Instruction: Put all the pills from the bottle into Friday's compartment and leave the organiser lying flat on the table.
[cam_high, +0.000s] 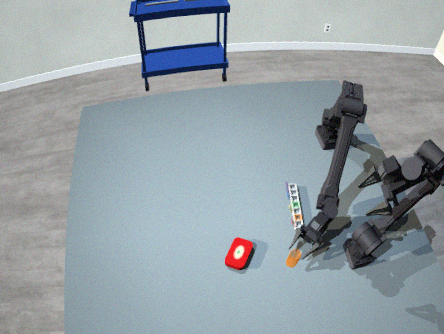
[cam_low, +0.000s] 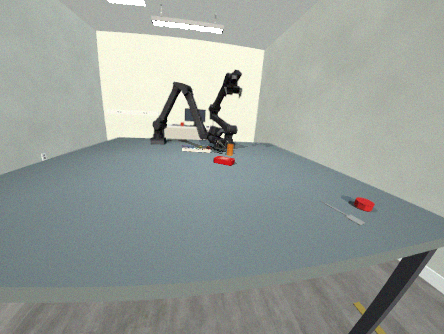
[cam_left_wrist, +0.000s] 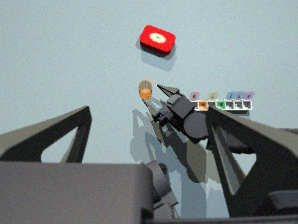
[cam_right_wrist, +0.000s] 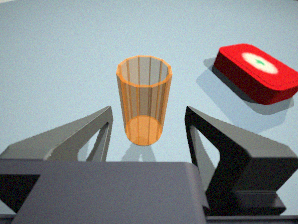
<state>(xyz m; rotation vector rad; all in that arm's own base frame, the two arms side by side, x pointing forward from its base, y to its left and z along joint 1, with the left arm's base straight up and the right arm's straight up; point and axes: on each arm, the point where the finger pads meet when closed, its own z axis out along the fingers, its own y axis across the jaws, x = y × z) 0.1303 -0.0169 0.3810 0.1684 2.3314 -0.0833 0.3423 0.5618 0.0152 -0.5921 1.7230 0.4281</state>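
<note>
The right gripper (cam_high: 298, 252) (cam_low: 222, 147) (cam_left_wrist: 149, 92) (cam_right_wrist: 148, 112) stands part-open around the upright bottle (cam_high: 293, 258) (cam_low: 230, 149) (cam_left_wrist: 145, 90) (cam_right_wrist: 144, 100), nothing held; the left gripper (cam_high: 374, 194) (cam_low: 240, 94) (cam_left_wrist: 148, 112) is wide and empty. No pills can be made out inside. Presumably a release: the fingers should be drawn straight back, rim untouched. In the top view, the organiser (cam_high: 295, 204) (cam_low: 196, 150) (cam_left_wrist: 220, 104) lies just far of the gripper; roomier space is offered left, past the red box (cam_high: 239, 253) (cam_low: 224, 160) (cam_left_wrist: 157, 40) (cam_right_wrist: 257, 72).
</note>
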